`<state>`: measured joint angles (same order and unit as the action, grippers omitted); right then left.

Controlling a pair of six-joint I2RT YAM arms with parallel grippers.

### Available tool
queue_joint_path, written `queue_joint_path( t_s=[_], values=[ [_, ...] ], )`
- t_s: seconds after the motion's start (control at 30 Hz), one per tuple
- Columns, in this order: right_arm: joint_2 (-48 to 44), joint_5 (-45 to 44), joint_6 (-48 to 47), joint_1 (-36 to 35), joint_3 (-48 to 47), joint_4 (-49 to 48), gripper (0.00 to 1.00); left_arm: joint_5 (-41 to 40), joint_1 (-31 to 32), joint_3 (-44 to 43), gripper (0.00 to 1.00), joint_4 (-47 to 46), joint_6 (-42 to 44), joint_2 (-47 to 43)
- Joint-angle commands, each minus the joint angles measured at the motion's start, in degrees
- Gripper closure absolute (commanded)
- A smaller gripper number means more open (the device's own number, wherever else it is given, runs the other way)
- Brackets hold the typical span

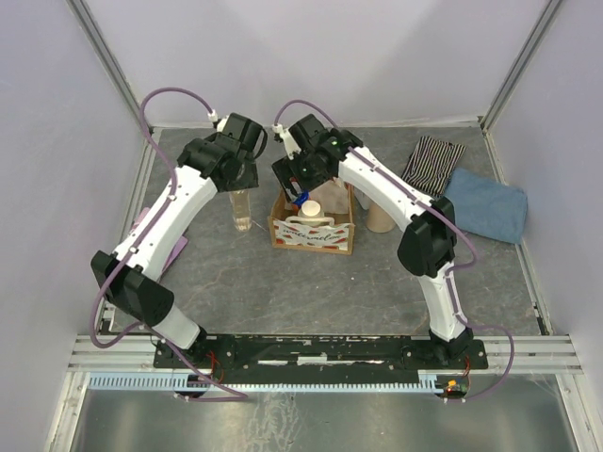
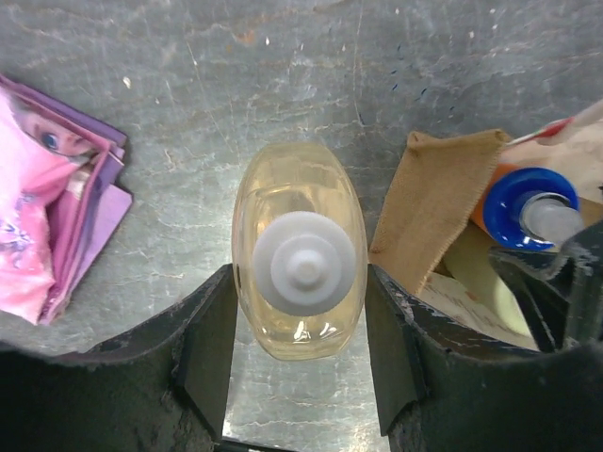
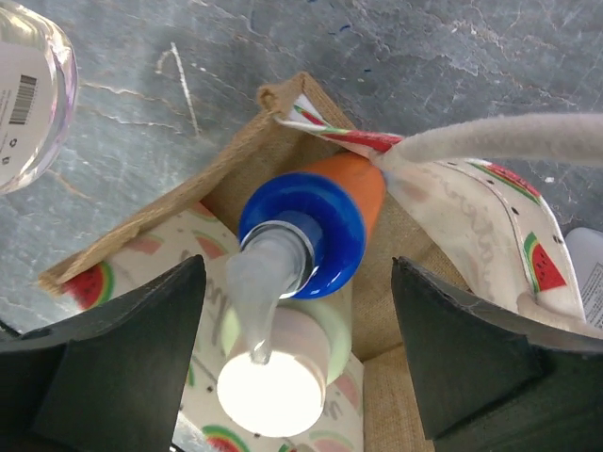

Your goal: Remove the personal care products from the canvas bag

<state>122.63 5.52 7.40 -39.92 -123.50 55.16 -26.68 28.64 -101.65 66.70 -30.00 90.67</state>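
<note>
The canvas bag (image 1: 313,234) stands mid-table, with a watermelon print and a cream handle (image 3: 509,141). Inside it stand an orange bottle with a blue pump (image 3: 306,235) and a white-capped whitish bottle (image 3: 273,386). My right gripper (image 3: 297,268) hovers open over the bag (image 3: 283,122), one finger on each side of the blue pump, touching nothing. A yellowish bottle (image 2: 297,179) with a grey-white cap is held above the table left of the bag (image 2: 429,198). My left gripper (image 2: 300,282) is closed against its sides from above. A beige bottle (image 1: 378,215) stands right of the bag, partly hidden by my right arm.
A pink folded cloth (image 2: 47,226) lies left of the yellowish bottle. A striped cloth (image 1: 433,162) and a blue cloth (image 1: 485,205) lie at the back right. Walls enclose the table on three sides.
</note>
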Motion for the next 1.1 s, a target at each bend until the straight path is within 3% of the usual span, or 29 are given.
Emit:
queue_joint_path(
  t_s=[0.0,0.23,0.63,0.87,0.97,1.03,1.07],
  values=[
    [2.6,-2.6,-0.7,-0.2,-0.8,1.1,0.14,-0.4,-2.7,6.4,0.92,-16.8,-0.8,-6.2],
    [3.1,-3.7,-1.4,-0.6,1.4,-0.8,0.19,-1.6,-3.6,15.4,0.92,-23.9,-1.2,-7.3],
    [1.1,-7.0,-1.7,-1.1,4.0,-4.2,0.55,0.2,-3.6,26.9,0.92,-31.0,-2.7,-8.6],
    [-5.3,-8.3,-1.5,-1.0,7.5,-8.3,0.59,0.0,-3.6,31.5,0.87,-32.8,-3.6,-10.1],
    [-7.7,-8.8,-0.8,-1.0,7.3,-8.9,0.59,0.7,-3.6,32.9,0.7,-33.1,-3.8,-10.9],
    [-9.6,-8.9,-0.4,-1.0,7.0,-9.0,0.59,1.3,-3.5,33.9,0.42,-33.0,-4.0,-11.3],
    [-10.1,-8.9,-0.3,-1.0,6.8,-9.0,0.59,1.5,-3.5,34.1,0.34,-32.7,-4.2,-11.6]
  ],
)
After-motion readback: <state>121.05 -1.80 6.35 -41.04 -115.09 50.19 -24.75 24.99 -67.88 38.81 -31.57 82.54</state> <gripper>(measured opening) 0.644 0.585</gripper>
